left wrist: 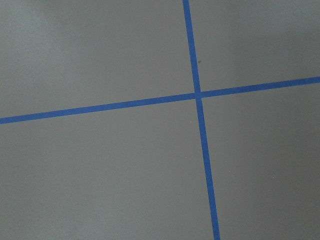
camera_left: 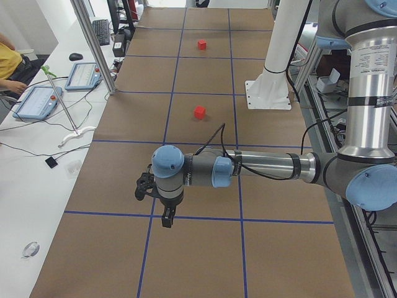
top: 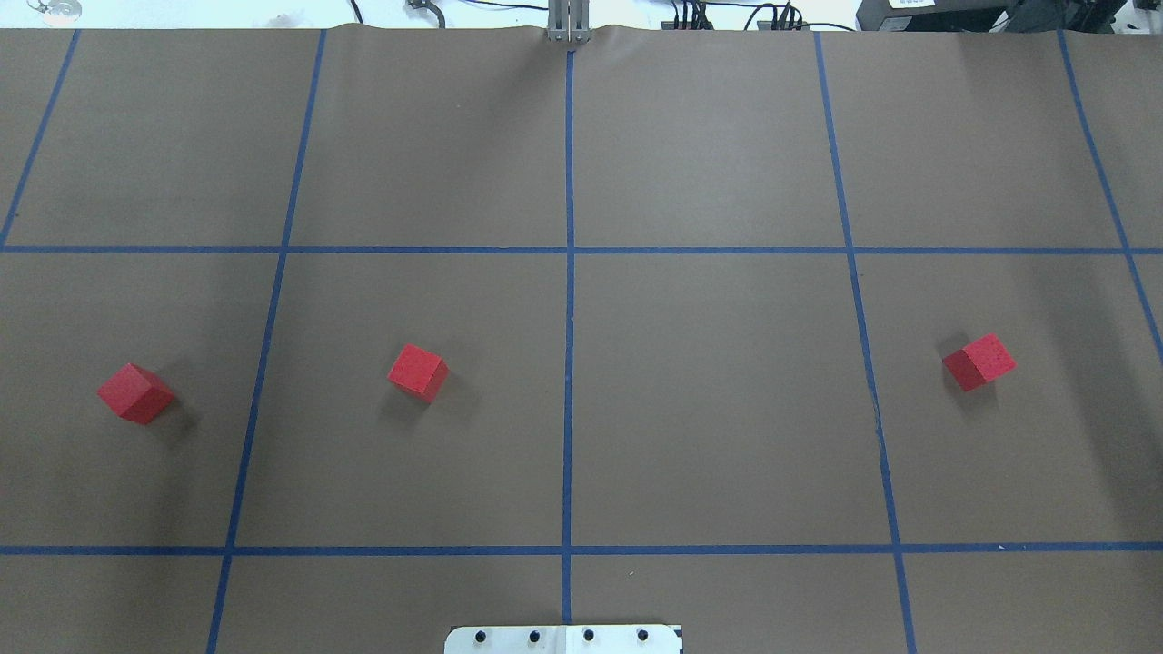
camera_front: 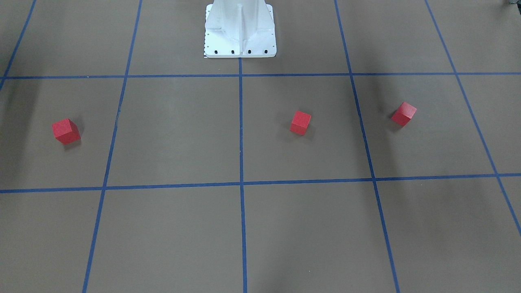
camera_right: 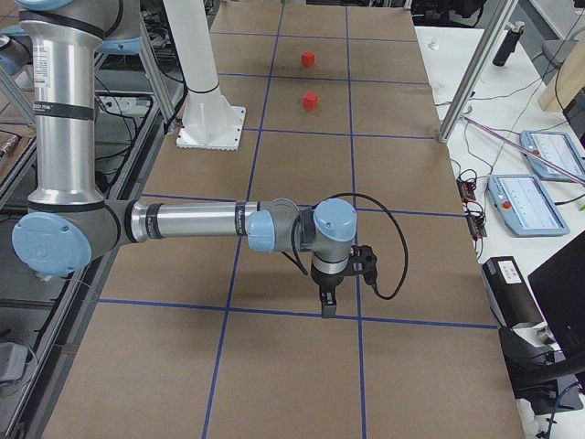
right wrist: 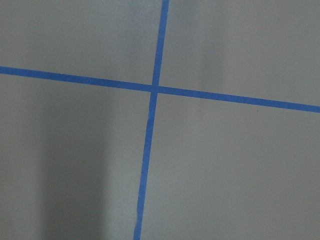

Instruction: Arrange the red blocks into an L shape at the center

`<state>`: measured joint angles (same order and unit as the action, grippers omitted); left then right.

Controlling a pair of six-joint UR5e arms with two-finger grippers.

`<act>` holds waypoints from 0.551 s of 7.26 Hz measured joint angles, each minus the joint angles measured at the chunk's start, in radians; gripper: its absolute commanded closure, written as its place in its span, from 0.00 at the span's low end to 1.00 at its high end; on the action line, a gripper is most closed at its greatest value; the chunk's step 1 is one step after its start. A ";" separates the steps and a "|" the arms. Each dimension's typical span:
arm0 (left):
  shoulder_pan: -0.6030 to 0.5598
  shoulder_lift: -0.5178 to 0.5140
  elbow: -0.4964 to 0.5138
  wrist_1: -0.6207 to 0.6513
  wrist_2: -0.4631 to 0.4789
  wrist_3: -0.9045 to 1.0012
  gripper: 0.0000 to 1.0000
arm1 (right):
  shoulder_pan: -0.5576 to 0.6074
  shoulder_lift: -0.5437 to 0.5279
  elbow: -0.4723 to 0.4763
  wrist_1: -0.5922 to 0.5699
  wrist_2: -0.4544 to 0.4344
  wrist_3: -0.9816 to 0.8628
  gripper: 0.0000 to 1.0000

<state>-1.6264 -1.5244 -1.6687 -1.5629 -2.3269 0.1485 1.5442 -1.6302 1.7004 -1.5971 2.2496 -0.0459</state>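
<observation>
Brown matte paper [top: 727, 409], marked into large squares by thin blue tape lines [top: 727, 250], covers the table, with the white metal robot base [camera_front: 240, 32] at one edge. Three small solid-red matte cubes sit on it in a loose row, well apart. The outer left red cube [top: 136, 392] and the inner left red cube [top: 418, 372] lie on the left arm's side of the center tape line [top: 569, 400]. The right red cube [top: 979, 361] is alone on the right arm's side. None touches another, so the L is not yet begun. The left gripper [camera_left: 167, 218] and the right gripper [camera_right: 327, 306] point down toward opposite ends of the table. They show only in the side views, so I cannot tell how wide their jaws stand. Both wrist cameras show only paper and tape. Each cube appears to lie inward from its nearer gripper, toward the center. Cubes have no long axis, but each sits turned against the grid, so a wrist turn will likely be needed.
</observation>
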 measured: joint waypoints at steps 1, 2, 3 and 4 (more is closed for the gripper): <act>0.000 0.002 -0.003 -0.008 0.000 0.000 0.00 | 0.001 0.000 0.001 0.001 0.000 0.000 0.00; 0.000 0.004 -0.009 -0.019 0.000 0.000 0.00 | 0.002 0.001 0.007 0.002 0.001 0.000 0.00; 0.001 0.005 -0.015 -0.025 0.001 -0.001 0.00 | 0.002 0.003 0.013 0.003 0.000 0.000 0.00; 0.001 0.005 -0.021 -0.027 0.001 -0.003 0.00 | 0.002 0.006 0.016 0.005 -0.001 -0.001 0.00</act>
<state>-1.6250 -1.5192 -1.6893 -1.5896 -2.3259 0.1458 1.5457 -1.6245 1.7167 -1.5926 2.2483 -0.0470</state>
